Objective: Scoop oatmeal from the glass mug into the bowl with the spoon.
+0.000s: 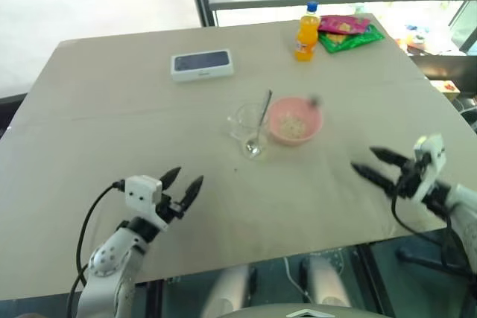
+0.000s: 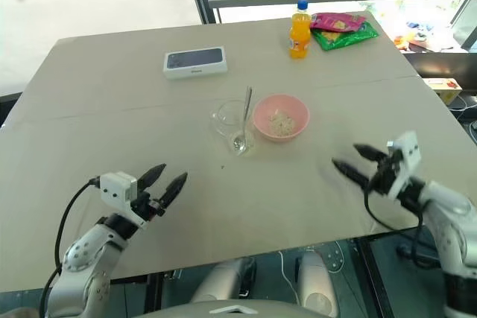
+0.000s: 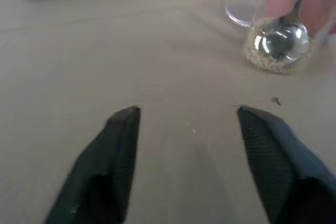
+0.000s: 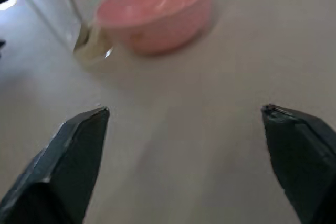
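The glass mug stands near the middle of the bench, touching or just beside the pink bowl, which lies on the mug's right. The spoon rests inside the mug, its handle leaning over the far rim, and a thin layer of oatmeal lies at the mug's bottom; more flakes sit in the bowl. Both grippers hang well short of the mug, near the bench's front edge: the left gripper to the mug's left, the right gripper to its right, each with jaws released and grasping nothing. Judging by this, another scoop would call for steadying the mug with one gripper and taking the spoon high on its handle, since the light glass could tip. Beyond the mug lie a white phone box, an orange bottle and snack packets, with bright windows behind the beige bench.
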Controlling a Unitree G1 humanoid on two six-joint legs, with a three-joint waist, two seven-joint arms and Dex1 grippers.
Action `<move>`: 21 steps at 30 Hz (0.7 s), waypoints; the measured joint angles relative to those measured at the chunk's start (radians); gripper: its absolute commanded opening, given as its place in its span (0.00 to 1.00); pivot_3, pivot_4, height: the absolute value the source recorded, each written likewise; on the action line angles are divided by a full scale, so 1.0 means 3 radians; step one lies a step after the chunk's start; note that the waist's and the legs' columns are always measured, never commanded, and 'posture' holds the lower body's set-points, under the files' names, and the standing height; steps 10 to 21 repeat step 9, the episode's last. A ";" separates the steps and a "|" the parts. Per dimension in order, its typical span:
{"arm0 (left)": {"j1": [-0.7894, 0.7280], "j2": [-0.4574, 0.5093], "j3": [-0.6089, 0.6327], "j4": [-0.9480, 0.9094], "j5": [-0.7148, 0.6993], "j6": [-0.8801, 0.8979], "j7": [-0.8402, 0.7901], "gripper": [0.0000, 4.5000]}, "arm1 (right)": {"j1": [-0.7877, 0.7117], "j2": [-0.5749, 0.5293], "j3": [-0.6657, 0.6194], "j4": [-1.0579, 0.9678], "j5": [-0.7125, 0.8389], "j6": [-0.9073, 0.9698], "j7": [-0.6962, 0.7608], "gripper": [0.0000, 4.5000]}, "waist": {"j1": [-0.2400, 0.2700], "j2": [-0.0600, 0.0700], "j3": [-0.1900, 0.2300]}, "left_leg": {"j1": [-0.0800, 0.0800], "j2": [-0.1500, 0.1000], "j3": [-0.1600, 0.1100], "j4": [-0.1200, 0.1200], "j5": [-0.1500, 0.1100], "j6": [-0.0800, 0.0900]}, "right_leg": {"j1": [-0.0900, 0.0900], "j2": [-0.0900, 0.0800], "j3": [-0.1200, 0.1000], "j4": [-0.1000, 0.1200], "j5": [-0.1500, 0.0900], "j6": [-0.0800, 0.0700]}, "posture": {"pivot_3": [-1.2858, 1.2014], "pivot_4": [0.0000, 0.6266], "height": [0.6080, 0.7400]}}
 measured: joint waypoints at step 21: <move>0.0395 0.0117 -0.0003 -0.0276 0.0161 0.0114 0.0090 0.99 | 0.0128 0.0001 0.0091 0.0350 -0.0231 -0.0656 0.0295 1.00 | 0.0009 -0.0013 0.0010 | 0.0004 0.0011 0.0006 0.0002 -0.0003 0.0003 | 0.0003 0.0000 -0.0004 -0.0004 0.0004 0.0001 | 0.52 0.24 1.00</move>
